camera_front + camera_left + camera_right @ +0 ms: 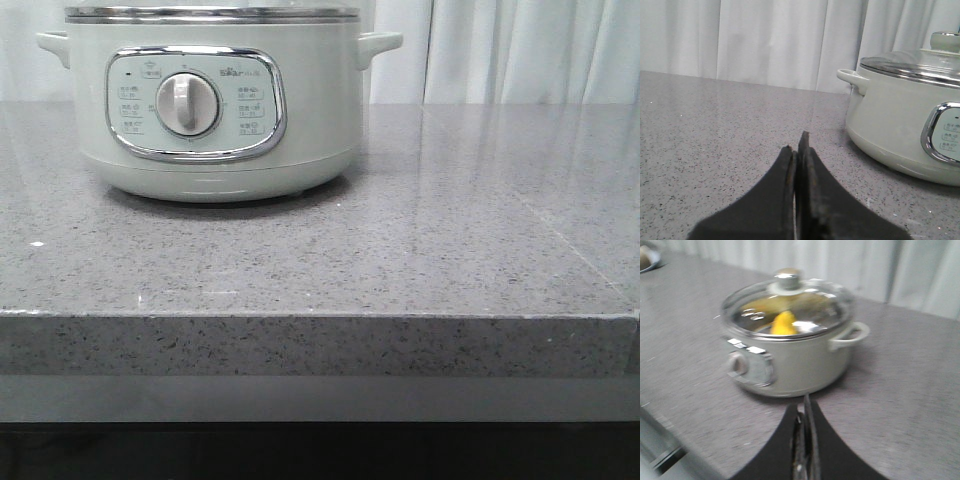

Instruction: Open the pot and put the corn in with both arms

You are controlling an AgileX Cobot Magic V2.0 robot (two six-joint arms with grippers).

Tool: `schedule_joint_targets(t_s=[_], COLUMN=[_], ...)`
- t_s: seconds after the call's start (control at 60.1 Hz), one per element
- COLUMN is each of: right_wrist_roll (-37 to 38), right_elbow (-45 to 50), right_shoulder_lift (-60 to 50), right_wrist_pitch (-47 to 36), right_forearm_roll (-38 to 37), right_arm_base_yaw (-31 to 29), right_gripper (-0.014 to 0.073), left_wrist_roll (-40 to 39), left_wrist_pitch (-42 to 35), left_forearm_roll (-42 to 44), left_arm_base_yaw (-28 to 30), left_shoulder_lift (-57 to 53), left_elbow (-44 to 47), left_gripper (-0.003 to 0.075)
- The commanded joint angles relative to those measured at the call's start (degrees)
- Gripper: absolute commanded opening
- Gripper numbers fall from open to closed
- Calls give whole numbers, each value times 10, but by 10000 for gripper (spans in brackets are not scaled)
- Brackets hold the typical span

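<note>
Grey table [400, 260] fills the front view, the pot [215, 100] standing at its far left. Left gripper [799, 145] is clenched, empty, beside the pot. Right gripper [805, 407], also clenched and empty, faces the lidded pot, where the corn [784, 324] shows through the glass lid [790, 302]: the task looks done.

The pot [215, 105] is the one bulky obstacle on the worktop [450, 250]. It stands ahead of the left claw [799, 150] and off to that claw's right, its near side handle [852, 80] jutting toward the open stretch. Straight ahead of the left claw the worktop runs bare to the curtain [765, 40]. The right claw [805, 412] faces the pot squarely, with a short strip of worktop between. A glass lid [790, 302] with a knob [787, 277] covers the pot's mouth, barring entry from above. Bare worktop lies on either side.
</note>
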Motion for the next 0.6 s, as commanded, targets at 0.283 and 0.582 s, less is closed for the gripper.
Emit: schedule_joint_targets(t_s=[0.283, 0.582], right_wrist_roll=[0, 0], right_elbow=[260, 408], right_shoulder_lift=[-219, -319], right_wrist_pitch=[-212, -254], right_forearm_roll=[2, 2], right_arm_base_yaw=[-192, -218], right_gripper=[-66, -66], left_wrist_roll=[-1, -1], left_wrist_pitch=[-46, -46], left_forearm_roll=[-5, -5], left_arm_base_yaw=[1, 1], left_shoulder_lift=[-12, -12], left_elbow=[2, 2], left_gripper=[-20, -20])
